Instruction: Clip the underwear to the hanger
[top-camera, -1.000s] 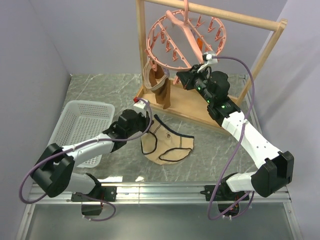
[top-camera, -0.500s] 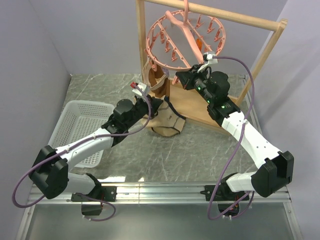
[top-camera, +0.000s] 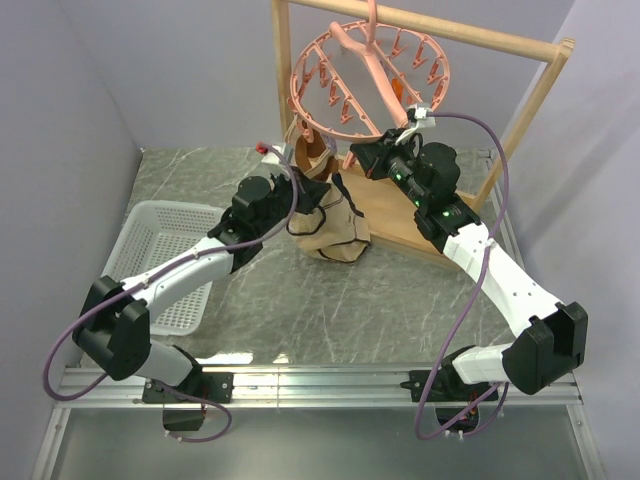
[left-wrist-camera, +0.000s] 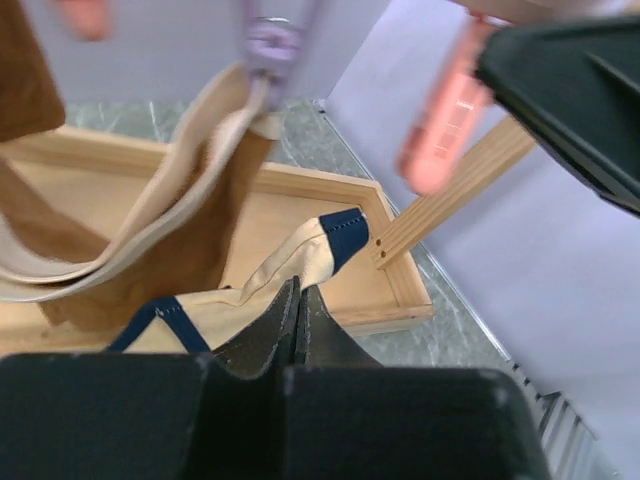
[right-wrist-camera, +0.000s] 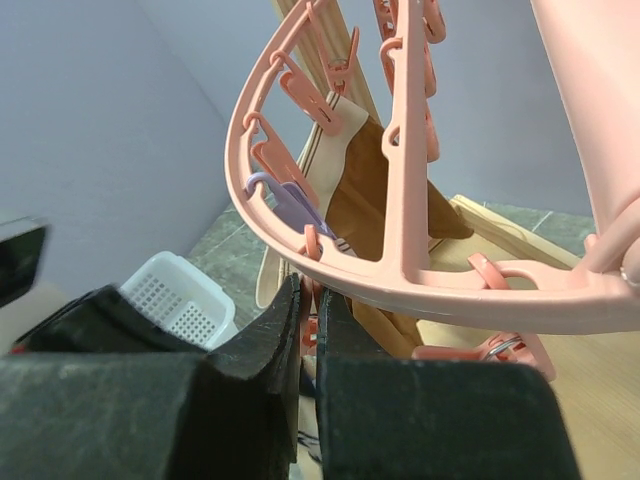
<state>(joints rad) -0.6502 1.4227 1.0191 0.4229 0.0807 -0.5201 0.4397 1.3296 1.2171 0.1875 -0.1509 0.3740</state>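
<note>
The tan underwear (top-camera: 340, 236) with dark trim hangs bunched from my left gripper (top-camera: 302, 207), lifted off the table just below the hanger. In the left wrist view the jaws (left-wrist-camera: 294, 292) are shut on its cloth (left-wrist-camera: 240, 305). The salmon-pink ring hanger (top-camera: 370, 72) hangs from the wooden rack's top bar. My right gripper (top-camera: 358, 155) sits at the ring's lower edge. In the right wrist view (right-wrist-camera: 310, 298) it is shut on a pink clip peg (right-wrist-camera: 333, 262) under the ring (right-wrist-camera: 420, 272).
A darker brown garment (top-camera: 312, 158) hangs from a purple clip (right-wrist-camera: 292, 207) on the ring, close to the left gripper. The wooden rack (top-camera: 543, 95) has a tray base (top-camera: 402, 218). A white basket (top-camera: 165, 250) stands at the left.
My left gripper has picked the underwear up from the table and carried it up and back toward the hanger. The right gripper has stayed on the peg.
</note>
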